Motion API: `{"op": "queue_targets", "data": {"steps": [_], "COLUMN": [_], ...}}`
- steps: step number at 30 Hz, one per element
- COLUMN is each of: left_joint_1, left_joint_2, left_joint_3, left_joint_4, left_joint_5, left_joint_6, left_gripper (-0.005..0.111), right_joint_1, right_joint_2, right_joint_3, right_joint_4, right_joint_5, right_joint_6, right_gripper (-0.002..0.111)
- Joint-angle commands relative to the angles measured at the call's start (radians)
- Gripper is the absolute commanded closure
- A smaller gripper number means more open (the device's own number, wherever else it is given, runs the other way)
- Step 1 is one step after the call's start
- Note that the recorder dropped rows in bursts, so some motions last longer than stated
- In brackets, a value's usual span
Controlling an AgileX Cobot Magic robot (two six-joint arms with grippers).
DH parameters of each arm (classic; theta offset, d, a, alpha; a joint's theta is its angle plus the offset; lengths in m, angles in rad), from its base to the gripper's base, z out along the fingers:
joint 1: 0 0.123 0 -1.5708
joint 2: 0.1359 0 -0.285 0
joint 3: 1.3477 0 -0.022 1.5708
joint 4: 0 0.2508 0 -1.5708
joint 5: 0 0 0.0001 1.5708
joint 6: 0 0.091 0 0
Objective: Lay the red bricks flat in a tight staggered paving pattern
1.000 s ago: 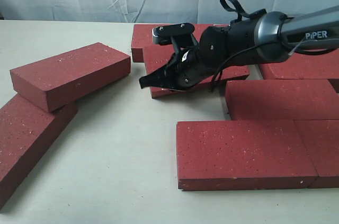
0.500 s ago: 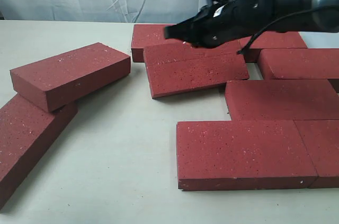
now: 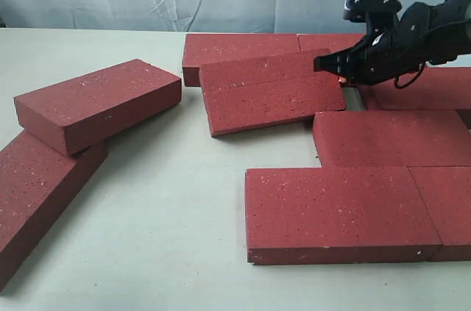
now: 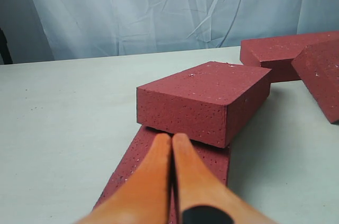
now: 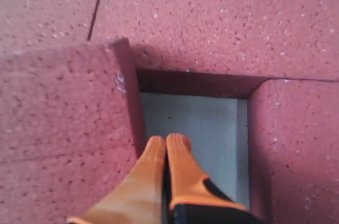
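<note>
Nearest, along the front edge of the pale matte bench towards its right corner: two dark red, pale-specked, rough rectangular paving bricks, flat, end to end and touching. These are the front-row brick and the corner brick. Directly behind, against their far long edges and offset to the right: the second-row brick, also flat.

At the front left corner: the flat left brick, lying diagonally, with the propped brick resting tilted across its far end. In the left wrist view, above that flat left brick: the left gripper, orange fingers pressed together on nothing, pointing at the end face of the propped brick and short of it.

Mid-bench: the askew brick, turned out of line, lying against the back row. Beyond, near the far edge: the back-row bricks, flat, end to end, and the far right brick.

Over the askew brick's far right corner: the right gripper on a black arm, fingers closed flat against each other, empty. In its wrist view, the right gripper just beside the raised edge of the askew brick, above a bare rectangle of bench walled in by bricks. Contact with that edge not clear.
</note>
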Motion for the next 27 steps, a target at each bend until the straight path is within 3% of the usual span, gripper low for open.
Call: {"op": "queue_targets", "data": {"steps": [1,9,19,27], "left_joint_1": [0.003,0.003,0.003,0.003], "left_joint_2": [-0.005,-0.005,-0.005,-0.005], "left_joint_3": [0.002,0.002,0.002,0.002], "left_joint_4": [0.001,0.001,0.001,0.001], "left_joint_5": [-0.015,-0.015,-0.015,-0.015], "left_joint_6": [-0.004,-0.004,-0.004,-0.004], "left_gripper": [0.107,0.107,0.107,0.107], "right_joint_1": [-0.01,0.046,0.172,0.214], "right_joint_2": [0.057,0.075,0.075,0.075], "right_joint_3": [0.001,-0.001,-0.132,-0.162], "right_joint_4": [-0.022,-0.021,-0.013,-0.004], "right_joint_5": [-0.054,-0.019,0.163,0.162], "right_joint_6": [-0.007,-0.007,-0.007,-0.007], "right_gripper": [0.109,0.109,0.109,0.109]}}
